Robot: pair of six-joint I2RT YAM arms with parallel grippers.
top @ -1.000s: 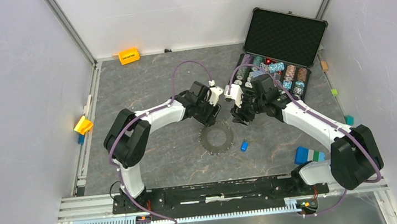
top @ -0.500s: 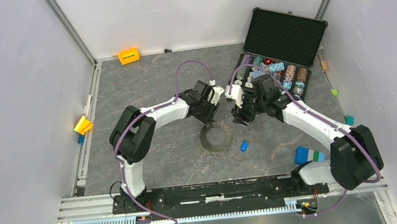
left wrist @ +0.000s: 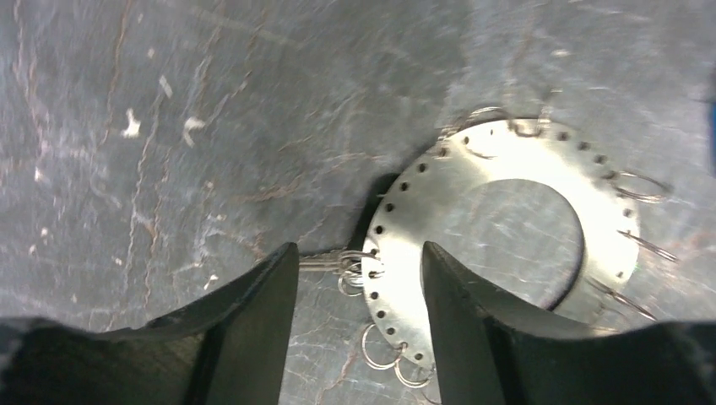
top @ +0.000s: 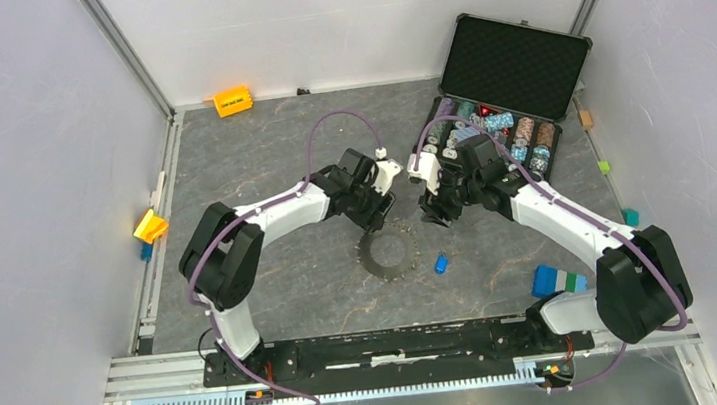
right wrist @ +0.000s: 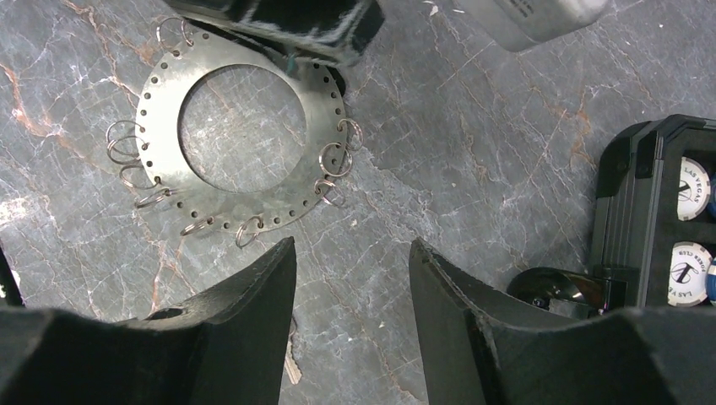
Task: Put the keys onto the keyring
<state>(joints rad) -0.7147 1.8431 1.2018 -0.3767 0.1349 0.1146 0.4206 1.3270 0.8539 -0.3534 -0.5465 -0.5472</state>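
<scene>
The keyring [top: 387,254] is a flat grey metal ring with holes round its rim and several small split rings, lying flat on the table. My left gripper [top: 373,217] is open at its far rim. In the left wrist view the ring's rim [left wrist: 405,253] lies between the fingers [left wrist: 253,321], and a thin silvery key [left wrist: 317,263] hangs from small rings there. My right gripper [top: 436,210] is open and empty, right of the ring [right wrist: 245,143]. A silvery key blade [right wrist: 293,368] shows beside its left finger. A blue-headed key [top: 440,263] lies right of the ring.
An open black case [top: 511,66] with rows of poker chips [top: 488,134] stands at the back right, close behind my right gripper; its edge shows in the right wrist view [right wrist: 659,211]. A blue, green and white block [top: 557,280] lies at the near right. Small coloured blocks lie along the table's edges.
My left gripper has shifted a little left at the ring's far rim, and the ring has slid slightly left. The right gripper has barely moved.
</scene>
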